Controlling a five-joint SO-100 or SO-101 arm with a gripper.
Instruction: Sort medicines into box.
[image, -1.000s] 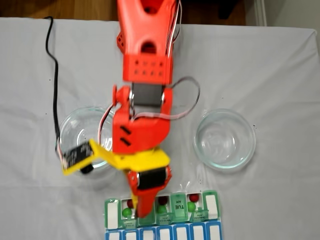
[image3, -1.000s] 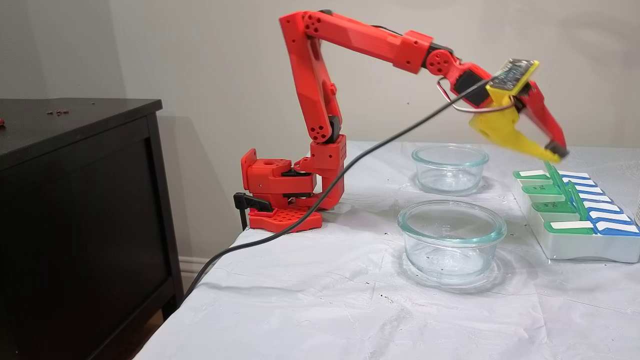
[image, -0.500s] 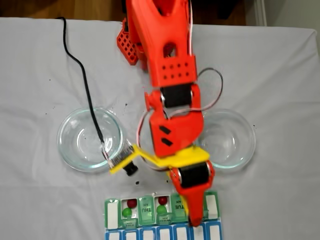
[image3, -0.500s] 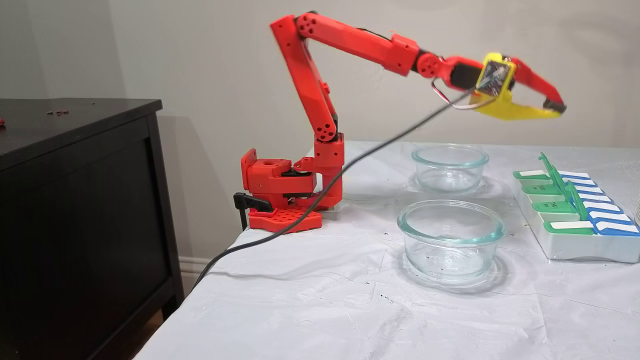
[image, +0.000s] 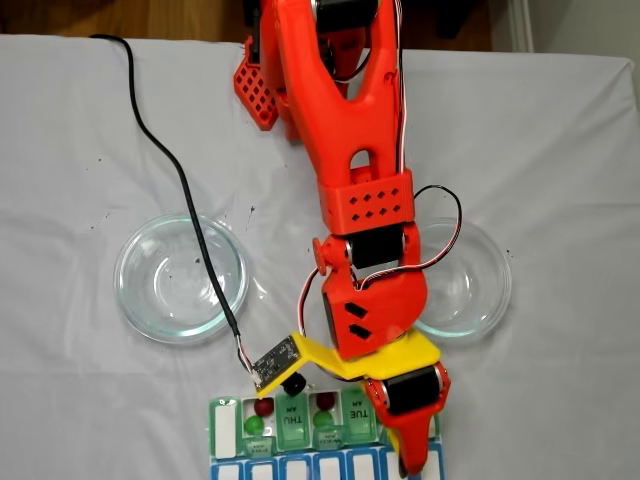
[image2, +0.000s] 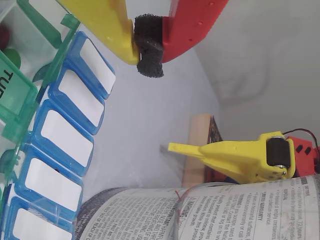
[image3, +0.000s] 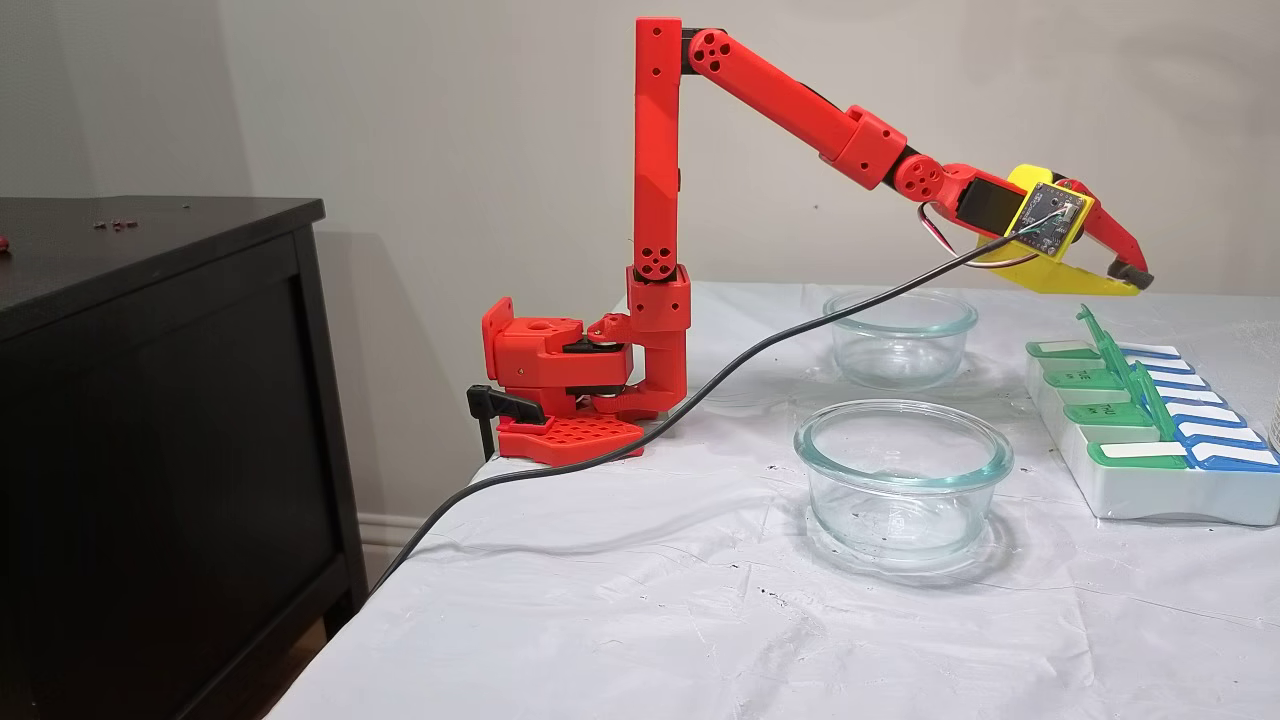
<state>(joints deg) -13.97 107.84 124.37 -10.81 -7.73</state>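
Observation:
The box (image: 226, 428) lies at the table's near edge in a fixed view, some of its green lids standing open above a blue row (image2: 65, 130). Two open compartments each hold a dark red ball (image: 263, 407) and a green ball (image: 254, 425); the second pair is a red ball (image: 324, 401) and a green ball (image: 323, 419). My gripper (image: 408, 462) hangs over the box's right end and hides the compartments there. Seen from the side, the gripper (image3: 1138, 283) floats well above the box (image3: 1150, 500). In the wrist view the gripper (image2: 149, 47) is shut, foam pad pressed, nothing held.
Two clear glass dishes flank the arm, one on the left (image: 165, 290) and one on the right (image: 475, 285). A black cable (image: 170, 170) trails across the cloth. A black cabinet (image3: 150, 400) stands beside the table. A printed cylinder (image2: 200, 215) sits beyond the box.
The arm swung from the box's left-middle compartments to its right end. It came down slightly and stretched farther out. The gripper stayed shut.

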